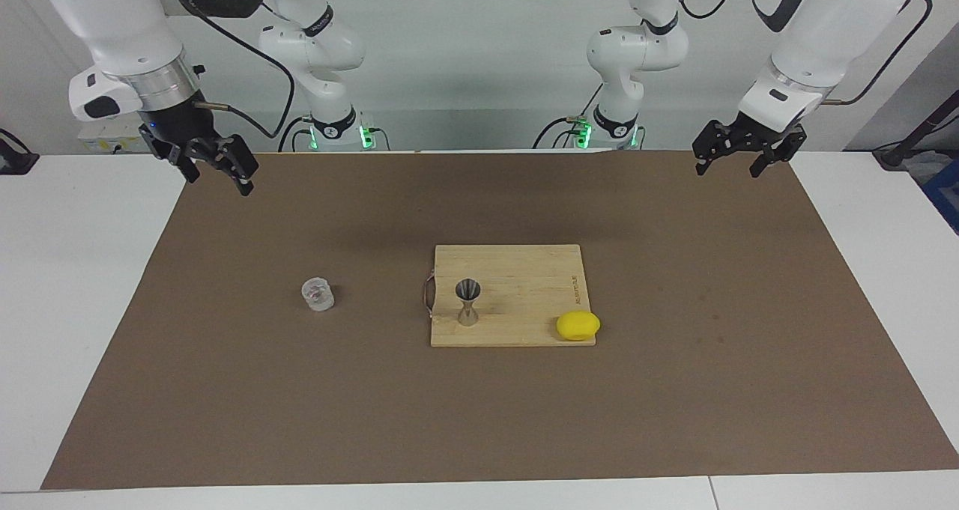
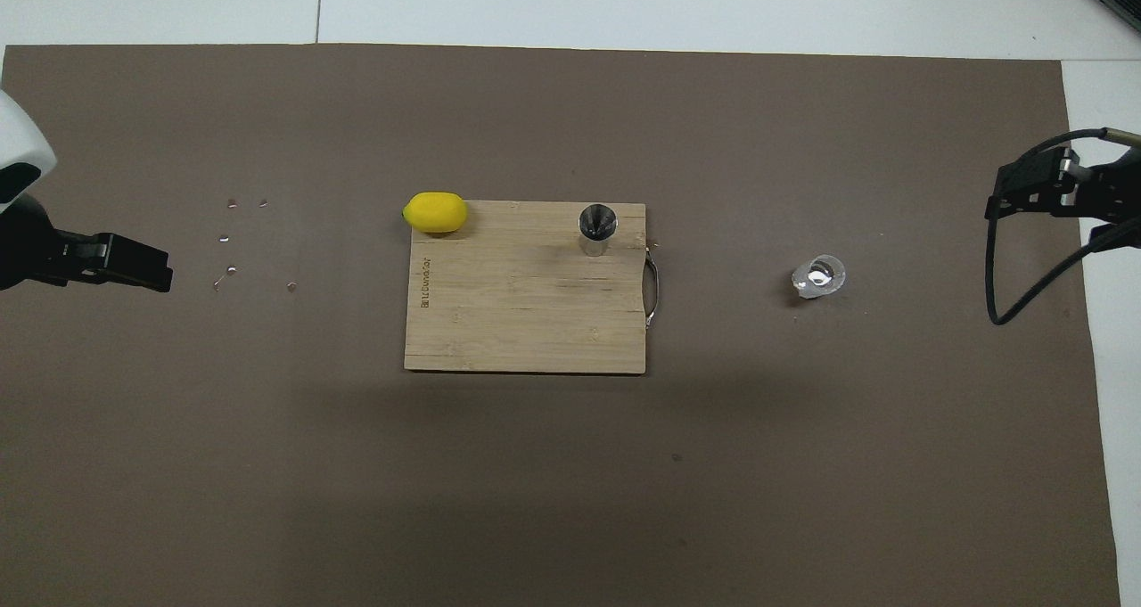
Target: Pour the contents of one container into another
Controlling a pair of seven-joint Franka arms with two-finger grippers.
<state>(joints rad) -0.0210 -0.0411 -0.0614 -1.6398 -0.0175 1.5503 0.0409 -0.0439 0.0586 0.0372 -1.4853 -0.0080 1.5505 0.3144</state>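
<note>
A small clear glass tumbler [image 1: 318, 294] stands upright on the brown mat, beside the cutting board toward the right arm's end; it also shows in the overhead view [image 2: 818, 275]. A silvery hourglass jigger [image 1: 468, 300] stands upright on the wooden cutting board [image 1: 524, 278], near its handle end and its edge farther from the robots; it shows in the overhead view too [image 2: 597, 228]. My right gripper [image 1: 219, 183] hangs open and empty over the mat's edge at its own end [image 2: 1007, 199]. My left gripper [image 1: 727, 171] hangs open and empty over the mat at its end [image 2: 151, 273]. Both are far from the tumbler and jigger.
A yellow lemon [image 1: 578, 325] lies at the board's corner farther from the robots, toward the left arm's end [image 2: 435, 212]. The board has a metal handle [image 2: 653, 286] on the tumbler's side. Several tiny shiny specks [image 2: 233, 268] lie on the mat near the left gripper.
</note>
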